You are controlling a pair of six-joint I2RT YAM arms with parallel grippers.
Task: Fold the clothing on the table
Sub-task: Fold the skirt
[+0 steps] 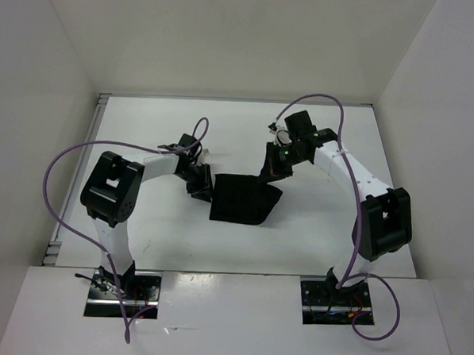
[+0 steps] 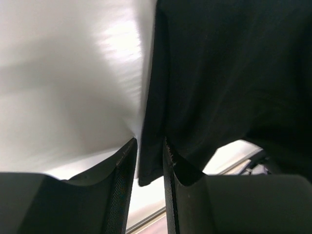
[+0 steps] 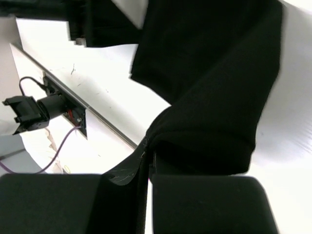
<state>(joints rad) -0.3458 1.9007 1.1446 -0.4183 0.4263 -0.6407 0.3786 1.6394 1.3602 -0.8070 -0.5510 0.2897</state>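
With the clothing (image 1: 244,198) at centre frame on the table (image 1: 144,125), our left gripper (image 2: 150,152) part open at its left edge and our right gripper (image 3: 147,157) clamping its upper-right corner, we judged an even, taut carry-over wisest.

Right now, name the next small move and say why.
Probably pinch the left gripper firmly onto the clothing edge that sits between its fingers; it is still part open. The right gripper is shut on a raised corner, so both could then carry the fabric over.
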